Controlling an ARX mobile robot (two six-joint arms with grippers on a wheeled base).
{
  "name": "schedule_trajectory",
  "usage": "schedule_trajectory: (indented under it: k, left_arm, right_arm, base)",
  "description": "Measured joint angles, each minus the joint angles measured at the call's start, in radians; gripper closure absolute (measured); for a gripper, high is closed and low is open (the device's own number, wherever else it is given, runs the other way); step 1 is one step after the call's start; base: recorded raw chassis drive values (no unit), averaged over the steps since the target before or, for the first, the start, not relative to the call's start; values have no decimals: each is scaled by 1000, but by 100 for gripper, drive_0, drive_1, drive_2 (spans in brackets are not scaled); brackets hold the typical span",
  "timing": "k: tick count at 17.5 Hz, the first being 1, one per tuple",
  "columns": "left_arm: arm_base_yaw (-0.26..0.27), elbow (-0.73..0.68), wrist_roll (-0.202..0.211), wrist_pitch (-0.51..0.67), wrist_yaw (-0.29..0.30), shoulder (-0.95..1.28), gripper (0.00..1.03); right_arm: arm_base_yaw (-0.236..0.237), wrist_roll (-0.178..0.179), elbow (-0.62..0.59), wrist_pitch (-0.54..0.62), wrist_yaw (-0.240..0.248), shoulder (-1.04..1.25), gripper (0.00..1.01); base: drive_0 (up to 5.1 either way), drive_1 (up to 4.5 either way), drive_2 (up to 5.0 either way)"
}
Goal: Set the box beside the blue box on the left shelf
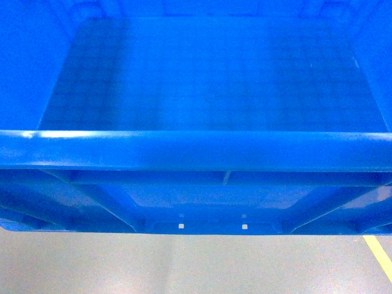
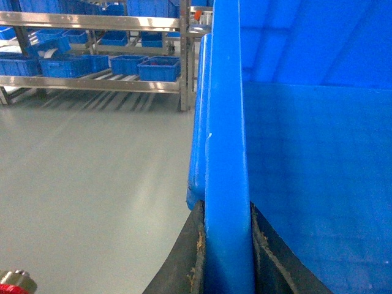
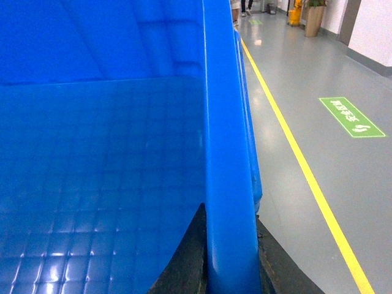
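The box (image 1: 196,150), a large bright-blue crate, fills the head view and hangs above the grey floor, its grid-textured floor empty. My left gripper (image 2: 226,211) is shut on the box's left rim (image 2: 226,141), one black finger on each side of the wall. My right gripper (image 3: 229,214) is shut on the right rim (image 3: 225,141) in the same way. In the left wrist view, the steel shelf (image 2: 92,82) stands far off at the upper left, with several blue boxes (image 2: 158,67) on it. Neither gripper shows in the head view.
A yellow floor line (image 3: 294,153) runs along the box's right side and also shows as the yellow line (image 1: 380,254) in the head view. A green floor sign (image 3: 352,116) lies beyond it. Grey floor (image 2: 92,184) stretches between the box and the shelf.
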Motion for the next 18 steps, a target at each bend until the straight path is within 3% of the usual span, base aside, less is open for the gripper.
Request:
schedule_trajectory:
  k: [18]
  left_arm:
    - [0,0,0,-7,0,1,92]
  right_arm:
    - [0,0,0,-4,0,5,93]
  base:
    - [-2,410,-414]
